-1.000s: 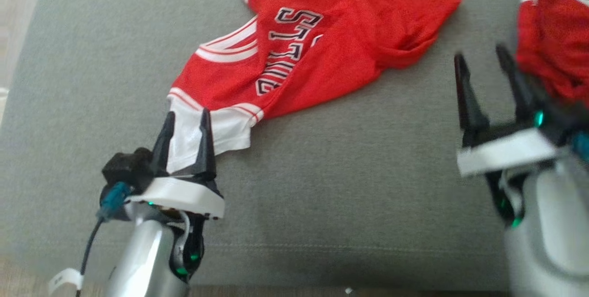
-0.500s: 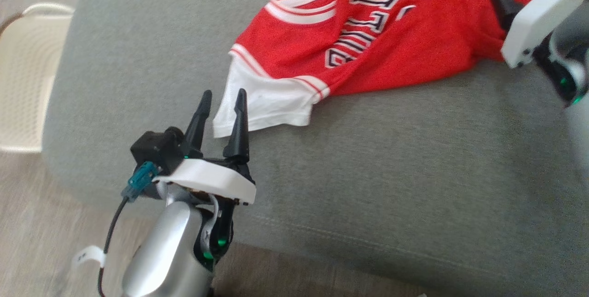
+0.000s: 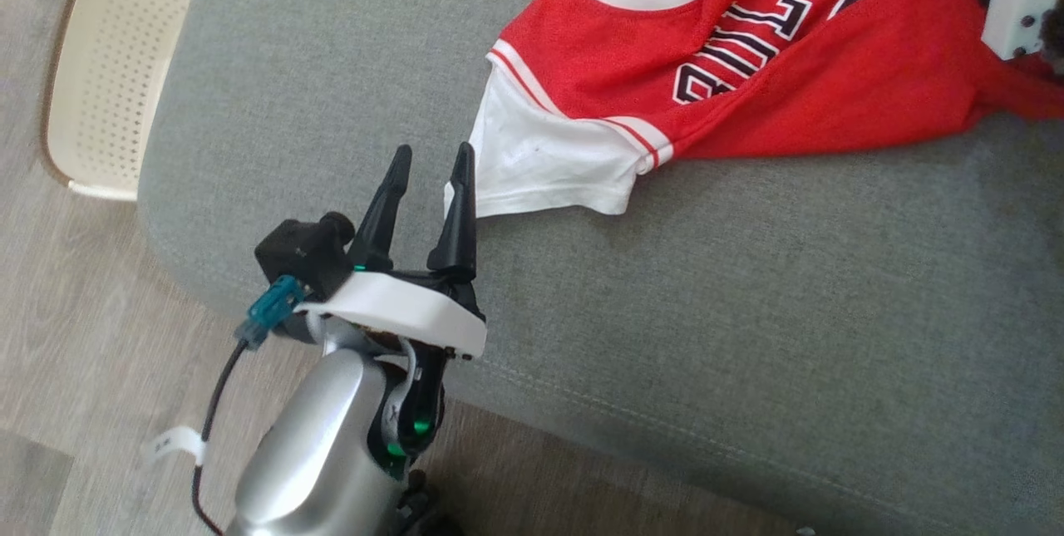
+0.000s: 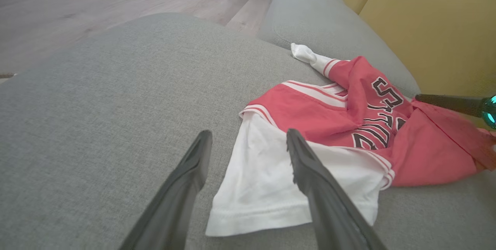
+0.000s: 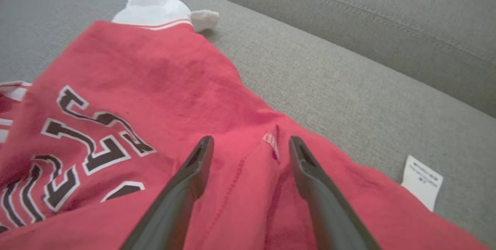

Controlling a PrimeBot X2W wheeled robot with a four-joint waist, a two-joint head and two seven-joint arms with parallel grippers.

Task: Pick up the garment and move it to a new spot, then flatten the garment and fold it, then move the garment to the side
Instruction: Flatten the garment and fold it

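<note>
The garment (image 3: 773, 79) is a red jersey with black and white letters and white sleeves, lying crumpled on the grey sofa seat (image 3: 748, 312). My left gripper (image 3: 434, 149) stands open at the corner of the near white sleeve (image 4: 263, 180). In the left wrist view one finger lies over the sleeve and the other over bare cushion, and my left gripper (image 4: 248, 133) holds nothing. My right gripper (image 5: 251, 141) is open above the garment's red body (image 5: 128, 75), its fingers either side of a raised fold with a seam. Its white housing (image 3: 1018, 4) shows at the head view's top right.
A cream perforated basket (image 3: 116, 71) sits on the wood floor to the left of the sofa. The seat's front edge (image 3: 632, 428) runs just behind my left wrist. Yellow back cushions (image 4: 426, 29) rise beyond the garment. A white label (image 5: 422, 182) lies at its hem.
The head camera has swung left and down. My left gripper has drawn back from straddling the sleeve to its corner. My right gripper has moved from the right side to above the garment.
</note>
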